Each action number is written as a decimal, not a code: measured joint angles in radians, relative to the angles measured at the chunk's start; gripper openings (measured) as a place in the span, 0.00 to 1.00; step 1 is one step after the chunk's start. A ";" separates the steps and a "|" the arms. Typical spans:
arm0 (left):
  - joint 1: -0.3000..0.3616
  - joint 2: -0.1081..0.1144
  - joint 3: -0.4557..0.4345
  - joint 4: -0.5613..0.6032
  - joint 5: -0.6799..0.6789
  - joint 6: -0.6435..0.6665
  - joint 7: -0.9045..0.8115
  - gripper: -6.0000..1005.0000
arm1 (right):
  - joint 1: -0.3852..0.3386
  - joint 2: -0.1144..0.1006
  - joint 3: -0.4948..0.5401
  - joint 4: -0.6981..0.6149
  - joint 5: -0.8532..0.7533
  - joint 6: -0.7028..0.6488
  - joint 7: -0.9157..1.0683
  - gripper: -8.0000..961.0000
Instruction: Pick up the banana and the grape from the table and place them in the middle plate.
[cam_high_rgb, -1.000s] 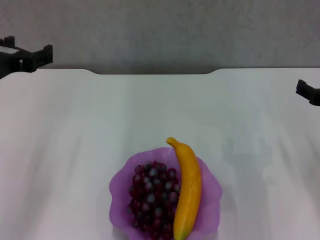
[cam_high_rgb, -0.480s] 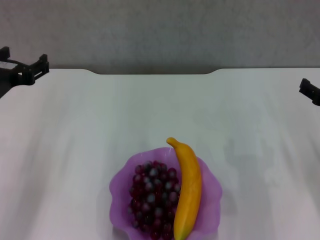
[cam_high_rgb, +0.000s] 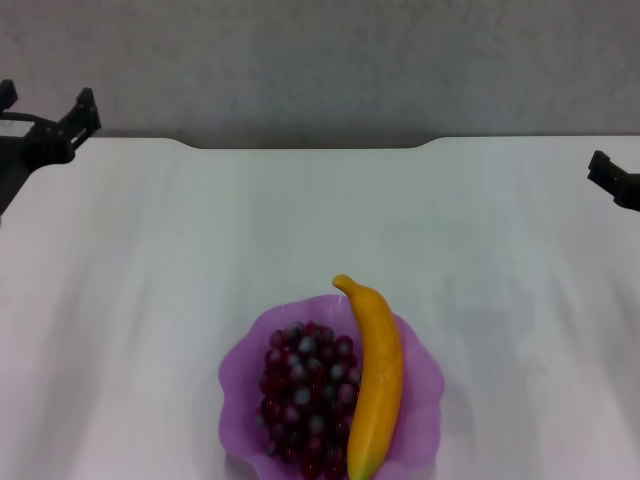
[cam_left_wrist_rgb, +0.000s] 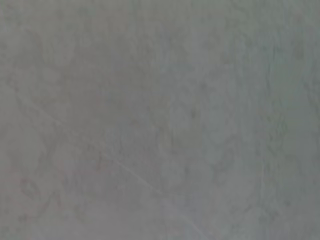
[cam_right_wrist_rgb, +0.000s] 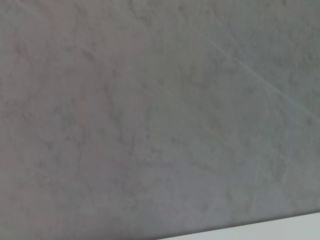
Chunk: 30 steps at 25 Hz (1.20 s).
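Though the job names two fruits to move, both already lie in the plate (cam_high_rgb: 425, 375), which sits at the middle of the near edge of the worktop (cam_high_rgb: 150, 300). Banana (cam_high_rgb: 376, 380) lies along the plate's right side, stalk end poking out over the far rim, greenish tip toward the near edge. Grapes (cam_high_rgb: 305, 395) fill the left half, touching the banana along its length. Judged from this, the placing looks done.

Left hand (cam_high_rgb: 45, 122) hangs at the far left corner of the worktop, well apart from the plate, fingers spread and holding nothing. Right hand (cam_high_rgb: 615, 182) shows only as a dark tip at the right edge, toward the far side; it is open. Both wrist views show only a mottled grey wall, plus a sliver of white worktop in the right one; no fingers, no fruit.

Handling notes, as judgement:
- Banana: glossy skin, likely slippery and stiff. Best taken across the thick middle, fingers square to the curve, so it does not swivel.
- Grapes: loose, lumpy bunch, likely to sag and roll. Best taken across the widest part with a gentle squeeze.
- Plate: thin, looks light; a nudge on the wavy rim could slide it.
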<state>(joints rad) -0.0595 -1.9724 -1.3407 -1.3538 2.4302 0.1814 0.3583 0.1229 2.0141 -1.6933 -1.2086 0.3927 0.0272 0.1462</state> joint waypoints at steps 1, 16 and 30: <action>-0.006 0.016 0.012 0.006 0.000 0.011 -0.039 0.87 | 0.000 0.000 -0.002 0.000 0.000 0.000 0.000 0.90; -0.048 0.218 0.086 0.025 0.263 0.000 -0.451 0.87 | -0.004 -0.003 -0.016 0.000 -0.001 -0.014 0.001 0.90; 0.045 -0.005 -0.138 -0.146 0.323 -0.238 -0.141 0.87 | -0.047 -0.002 -0.033 -0.056 -0.015 -0.054 -0.008 0.90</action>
